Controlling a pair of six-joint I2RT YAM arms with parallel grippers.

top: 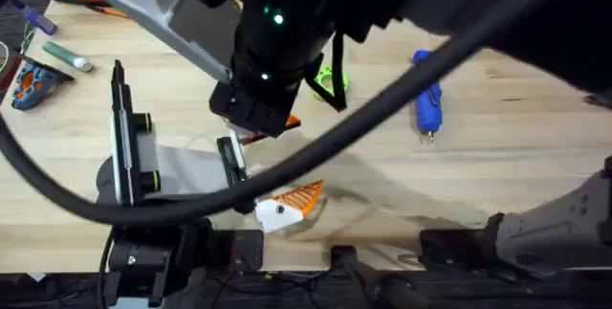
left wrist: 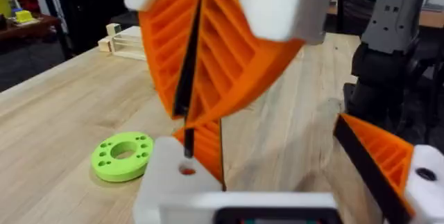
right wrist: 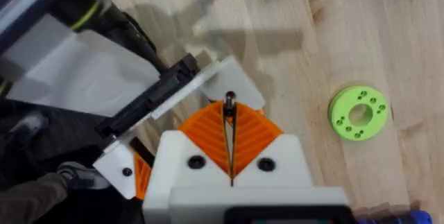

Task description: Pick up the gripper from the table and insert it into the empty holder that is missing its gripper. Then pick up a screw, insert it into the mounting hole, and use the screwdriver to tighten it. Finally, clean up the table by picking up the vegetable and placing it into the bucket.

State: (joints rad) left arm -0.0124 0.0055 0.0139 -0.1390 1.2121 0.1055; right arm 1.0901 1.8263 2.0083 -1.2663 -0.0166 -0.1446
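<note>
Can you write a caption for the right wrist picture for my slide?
Right gripper's orange ribbed fingers pinch a small dark screw above a white holder; lime-green disc lies nearby.

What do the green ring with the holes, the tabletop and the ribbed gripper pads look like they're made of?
The green ring looks like matte plastic, uniformly lime with neat molded or printed holes. The tabletop looks like pale wood, showing grain lines and board seams. The right gripper has orange ribbed pads, probably printed plastic or rubbery material; hardness unclear.
</note>
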